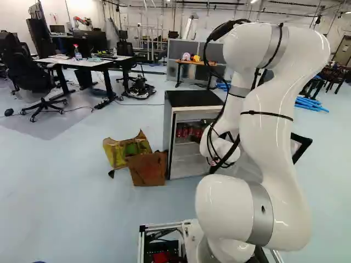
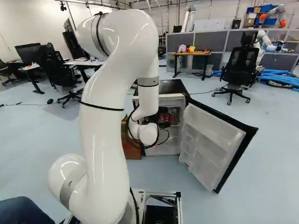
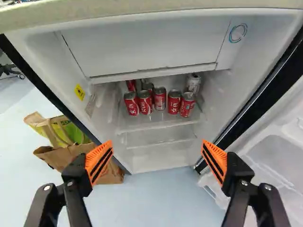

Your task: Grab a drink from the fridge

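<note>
In the right base view, the dark gripper (image 2: 164, 125) is at the arm's end, in front of the open fridge (image 2: 170, 100). The wrist view shows the gripper (image 3: 155, 158) open, its orange pads wide apart with nothing between them. Ahead, inside the fridge, several red cans (image 3: 160, 99) stand upright in a row on a wire or glass shelf (image 3: 156, 124). A silver can (image 3: 193, 83) stands behind the row at its door side, and more red cans are partly hidden at the back. The arm partly covers the fridge in both base views.
The fridge door (image 2: 212, 140) is swung wide on the right. Brown and yellow bags (image 1: 148, 168) stand on the floor against the fridge's left side. Desks (image 1: 90, 63) and office chairs (image 2: 237, 70) are farther off. Another robot (image 2: 264, 44) stands at the back right.
</note>
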`<state>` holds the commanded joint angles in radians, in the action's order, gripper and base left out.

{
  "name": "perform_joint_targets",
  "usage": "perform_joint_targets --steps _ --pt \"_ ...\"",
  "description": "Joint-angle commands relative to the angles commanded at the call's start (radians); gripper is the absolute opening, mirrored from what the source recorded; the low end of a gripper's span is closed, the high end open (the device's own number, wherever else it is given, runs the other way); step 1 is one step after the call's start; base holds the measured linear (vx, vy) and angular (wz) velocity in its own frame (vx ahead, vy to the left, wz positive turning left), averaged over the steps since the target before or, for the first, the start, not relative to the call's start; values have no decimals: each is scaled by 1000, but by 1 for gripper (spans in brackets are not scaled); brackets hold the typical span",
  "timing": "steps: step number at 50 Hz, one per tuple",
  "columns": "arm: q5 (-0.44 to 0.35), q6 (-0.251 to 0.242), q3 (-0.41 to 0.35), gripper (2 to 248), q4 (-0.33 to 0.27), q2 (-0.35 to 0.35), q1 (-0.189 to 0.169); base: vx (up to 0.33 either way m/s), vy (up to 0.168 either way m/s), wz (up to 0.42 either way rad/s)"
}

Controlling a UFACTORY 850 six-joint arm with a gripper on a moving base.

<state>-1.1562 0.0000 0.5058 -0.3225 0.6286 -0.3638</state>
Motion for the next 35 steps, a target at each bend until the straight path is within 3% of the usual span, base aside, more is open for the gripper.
perform_joint_targets --steps 35 --pt "-1 0 96 247 -3 146 8 0 0 0"
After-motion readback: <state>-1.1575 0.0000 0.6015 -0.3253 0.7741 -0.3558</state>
